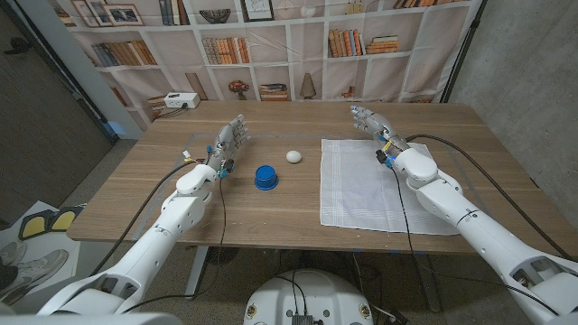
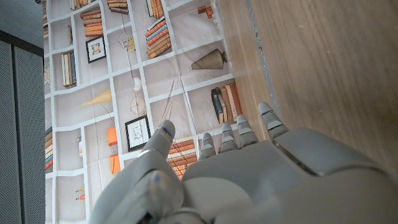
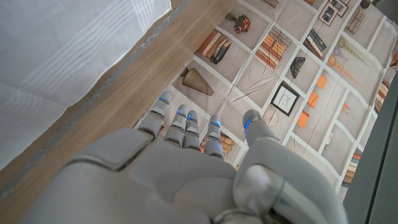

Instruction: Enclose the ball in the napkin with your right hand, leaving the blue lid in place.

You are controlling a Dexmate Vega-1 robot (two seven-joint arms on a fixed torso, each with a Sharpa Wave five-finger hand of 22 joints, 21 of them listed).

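So the small white ball (image 1: 293,156) is sitting bare on the wooden surface (image 1: 135,194), between the round blue plastic lid (image 1: 265,177) and the left edge of the flat white cloth napkin (image 1: 375,185), touching neither. The right hand (image 1: 372,123) hovers over the napkin's far edge holding nothing, fingers loosely apart, and the left hand (image 1: 229,142) waits beyond the lid, also holding nothing. My guess is the ball's light and hard so it'll roll off at a sloppy nudge, so pinch it across its middle from above, while the napkin looks thin and floppy, best lifted by a corner or edge to fold over, well clear of the lid.
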